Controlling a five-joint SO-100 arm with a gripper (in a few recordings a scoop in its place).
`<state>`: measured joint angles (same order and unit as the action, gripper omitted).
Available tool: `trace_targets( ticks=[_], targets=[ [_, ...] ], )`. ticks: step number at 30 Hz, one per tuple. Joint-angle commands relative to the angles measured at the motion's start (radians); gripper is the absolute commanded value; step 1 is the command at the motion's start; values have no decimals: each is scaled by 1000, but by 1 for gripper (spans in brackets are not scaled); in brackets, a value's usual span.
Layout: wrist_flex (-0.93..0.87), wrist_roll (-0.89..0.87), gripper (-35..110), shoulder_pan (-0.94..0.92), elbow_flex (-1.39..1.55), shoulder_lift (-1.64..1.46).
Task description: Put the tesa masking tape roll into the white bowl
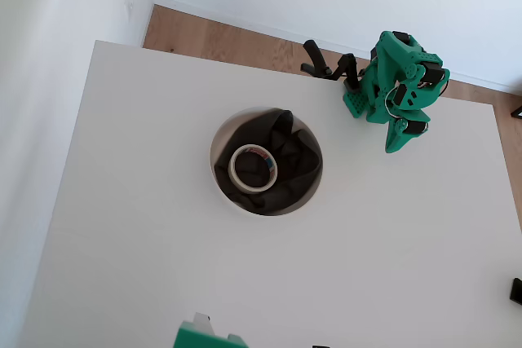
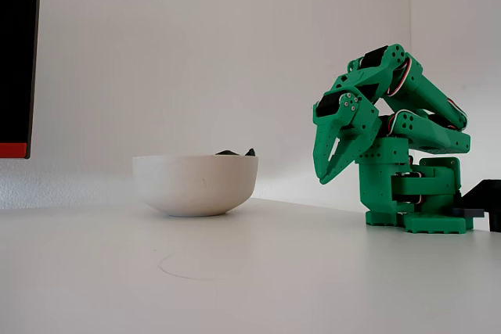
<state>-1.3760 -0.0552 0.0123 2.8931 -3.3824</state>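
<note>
The tesa masking tape roll [image 1: 254,167] lies flat inside the white bowl [image 1: 218,138], on the crumpled black cloth [image 1: 289,152] that fills it. In the overhead view the roll's open ring faces straight up, so its axis runs vertically; the red-and-blue label shows on the inner core at the upper right of the ring. It sits left of the bowl's centre, near the left rim.

The bowl stands about mid-way across the white counter [image 1: 147,266]. In the fixed view the bowl [image 2: 195,184] shows from the side with only small tips of the cloth [image 2: 235,152] peeking above its rim.

The green arm [image 2: 407,134] is folded back over its base at the counter's far right edge, well apart from the bowl. Its hand [image 2: 327,168] hangs pointing down above the counter, holding nothing, the two fingers nearly meeting at the tips with a narrow gap between them higher up. In the overhead view the hand [image 1: 400,143] points toward the counter's middle.
</note>
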Motion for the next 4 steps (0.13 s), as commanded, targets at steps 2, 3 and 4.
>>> trace_targets(
  ticks=[2, 3, 4],
  targets=[
    [-17, -5, -8, 12, 2, -9],
    [-17, -5, -8, 12, 2, -9],
    [-17, -5, -8, 12, 2, -9]
  ],
)
